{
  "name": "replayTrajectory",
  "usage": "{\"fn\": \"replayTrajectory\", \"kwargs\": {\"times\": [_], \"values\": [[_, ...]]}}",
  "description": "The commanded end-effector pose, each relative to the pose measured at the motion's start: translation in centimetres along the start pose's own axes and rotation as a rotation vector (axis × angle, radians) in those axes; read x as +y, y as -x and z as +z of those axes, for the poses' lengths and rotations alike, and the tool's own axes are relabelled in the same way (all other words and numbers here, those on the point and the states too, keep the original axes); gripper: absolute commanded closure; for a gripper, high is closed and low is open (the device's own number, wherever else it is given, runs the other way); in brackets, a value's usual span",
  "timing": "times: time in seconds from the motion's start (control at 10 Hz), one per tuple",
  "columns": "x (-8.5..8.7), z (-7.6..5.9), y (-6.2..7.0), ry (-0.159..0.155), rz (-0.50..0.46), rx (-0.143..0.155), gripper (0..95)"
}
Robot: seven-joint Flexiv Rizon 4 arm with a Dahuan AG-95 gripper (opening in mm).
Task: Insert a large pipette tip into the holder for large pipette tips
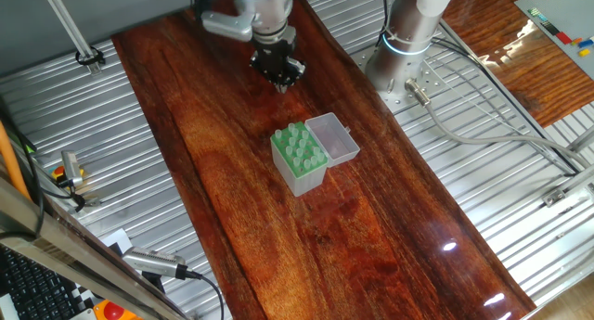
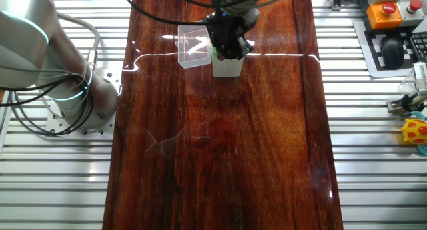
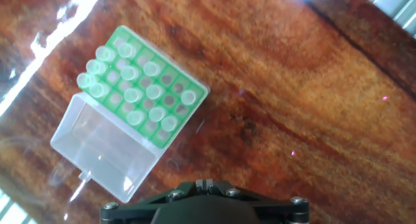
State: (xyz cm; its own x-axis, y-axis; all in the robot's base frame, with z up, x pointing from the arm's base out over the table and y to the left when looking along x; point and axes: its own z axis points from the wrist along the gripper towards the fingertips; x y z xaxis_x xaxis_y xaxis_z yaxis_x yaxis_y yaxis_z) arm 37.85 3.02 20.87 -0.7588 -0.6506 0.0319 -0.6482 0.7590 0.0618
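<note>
The holder for large pipette tips is a small green box on the dark wooden table, and its clear lid lies open beside it. In the hand view the holder is at the upper left, with several large pipette tips standing in its grid. My gripper hangs above the table beyond the holder, apart from it. In the hand view its fingertips are pressed together and nothing shows between them. In the other fixed view my gripper covers most of the holder. I can make out large pipette tips in the holder.
The robot base stands on the ribbed metal surface next to the table. Cables run along the right side. A faint clear glint shows on the wood in the other fixed view. A keyboard and a red button sit off the table.
</note>
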Motion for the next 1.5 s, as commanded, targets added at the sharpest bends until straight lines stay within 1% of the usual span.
{"fn": "replayTrajectory", "kwargs": {"times": [0.1, 0.2, 0.3, 0.5, 0.6, 0.7, 0.8, 0.9, 1.0, 1.2, 1.3, 1.4, 1.5], "values": [[-0.2, 0.2, 0.1, -0.011, -0.025, 0.013, 95.0], [-1.0, 0.8, 0.1, -0.018, -0.055, 0.018, 95.0], [-2.0, 1.6, 0.0, -0.02, -0.08, 0.016, 95.0], [-4.6, 3.1, -0.2, -0.027, -0.136, 0.01, 95.0], [-6.4, 3.9, -0.2, -0.029, -0.172, 0.004, 95.0], [-7.3, 4.6, -0.1, -0.03, -0.19, -0.001, 95.0], [-7.0, 5.1, 0.1, -0.034, -0.171, -0.017, 95.0], [-7.0, 5.1, 0.1, -0.045, -0.156, -0.033, 95.0], [-7.0, 5.1, 0.1, -0.05, -0.132, -0.037, 95.0], [-7.0, 5.1, 0.1, -0.056, -0.079, -0.031, 95.0], [-7.0, 5.1, 0.1, -0.068, -0.067, -0.018, 95.0], [-7.0, 5.1, 0.1, -0.073, -0.09, -0.014, 95.0], [-7.0, 5.1, 0.1, -0.077, -0.087, -0.012, 95.0]]}}
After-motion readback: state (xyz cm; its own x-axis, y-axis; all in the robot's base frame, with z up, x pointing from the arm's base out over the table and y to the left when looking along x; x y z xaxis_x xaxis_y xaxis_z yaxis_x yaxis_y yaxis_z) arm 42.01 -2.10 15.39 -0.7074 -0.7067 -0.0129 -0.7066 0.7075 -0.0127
